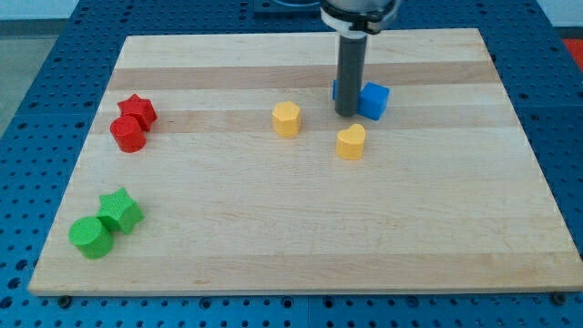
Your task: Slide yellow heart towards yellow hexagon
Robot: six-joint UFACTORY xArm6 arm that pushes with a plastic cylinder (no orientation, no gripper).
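The yellow heart lies right of the board's centre. The yellow hexagon lies to its left and slightly higher in the view, a short gap away. My tip stands just above the heart in the view, a small gap from it, and to the right of the hexagon. The rod rises straight up from there and hides part of a blue block.
A blue cube sits right next to the rod, with another blue piece partly hidden behind it. A red star and red cylinder lie at the left. A green star and green cylinder lie at the lower left.
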